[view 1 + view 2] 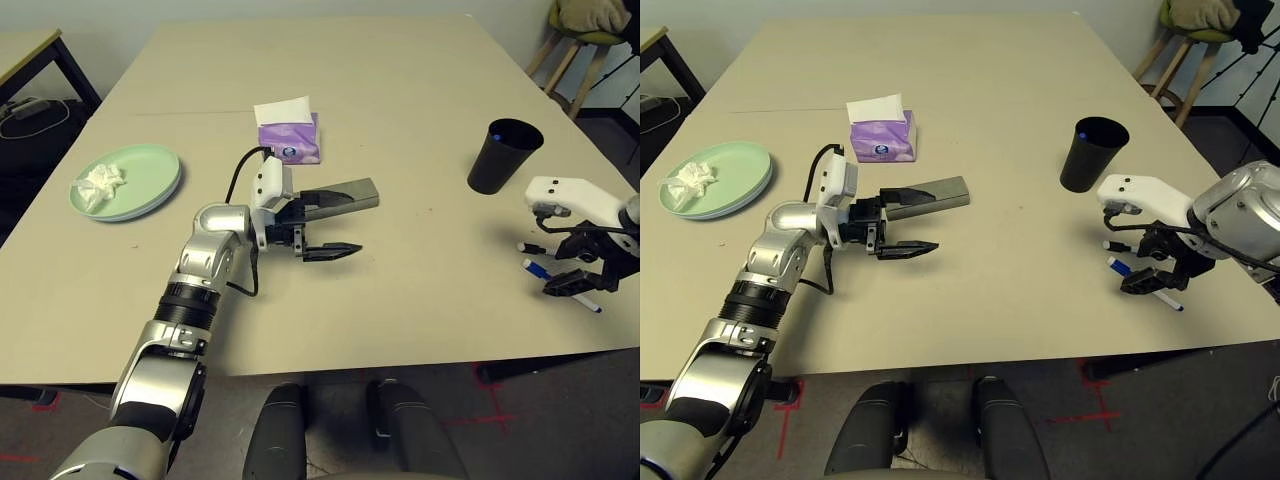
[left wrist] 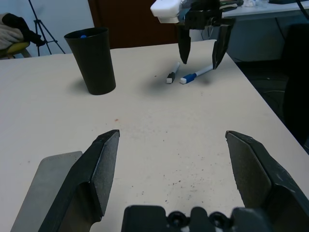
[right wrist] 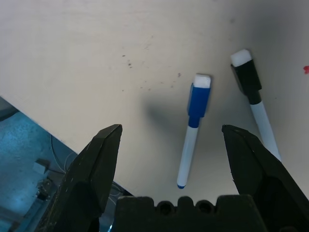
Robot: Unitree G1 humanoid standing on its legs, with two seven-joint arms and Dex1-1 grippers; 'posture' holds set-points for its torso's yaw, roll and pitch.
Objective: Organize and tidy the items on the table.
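"What surfaces do you see around your open left jaws?" "Beside them you have a smooth, matt grey oblong case (image 1: pixel 940 197); beyond them, a soft purple tissue pack (image 1: pixel 290 141) with white paper (image 1: pixel 283 111) on top."

"And near your right jaws?" "Between them you have a smooth plastic marker, white with a blue cap (image 3: pixel 194 121); beyond them, a matt black tapered plastic-looking cup (image 1: pixel 504 156)."

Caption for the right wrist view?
Open right gripper above two capped markers, blue and black, lying on the table.

Soft shadows fall on the evenly lit table (image 1: pixel 400 90); the floor (image 1: pixel 340 440) is darker.
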